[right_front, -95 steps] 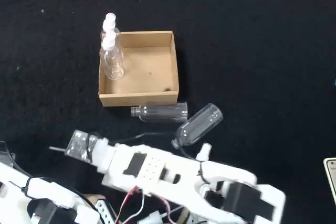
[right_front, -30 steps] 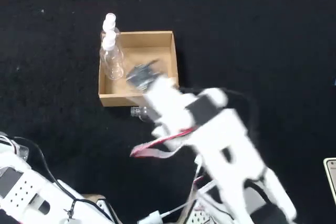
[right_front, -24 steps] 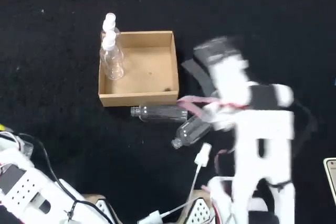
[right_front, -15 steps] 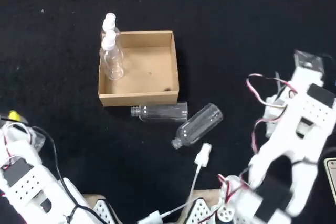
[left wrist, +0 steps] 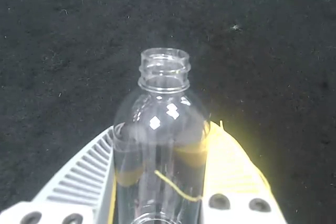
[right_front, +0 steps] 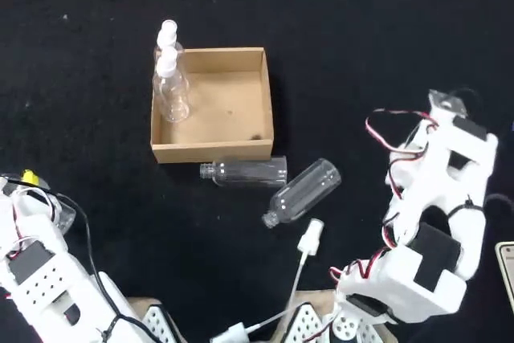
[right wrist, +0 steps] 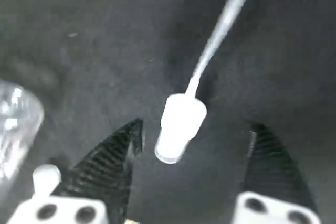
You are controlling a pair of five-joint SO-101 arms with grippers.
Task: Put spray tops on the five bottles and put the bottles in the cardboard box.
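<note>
Though faint overhead, held bottle [left wrist: 160,145] capless

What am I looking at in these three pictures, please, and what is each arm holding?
These are two small robot arms at a black table. The high view looks down from a fixed camera, and the other two pictures come from cameras on the arms' wrists. A cardboard box stands on the table, with two capped bottles at its left edge. In front of it lie two uncapped bottles, and a loose spray top lies nearer the arms. The left gripper is shut on a clear bottle with an open neck. The right gripper is open and holds nothing. Its camera sees a spray top between its fingers.
</note>
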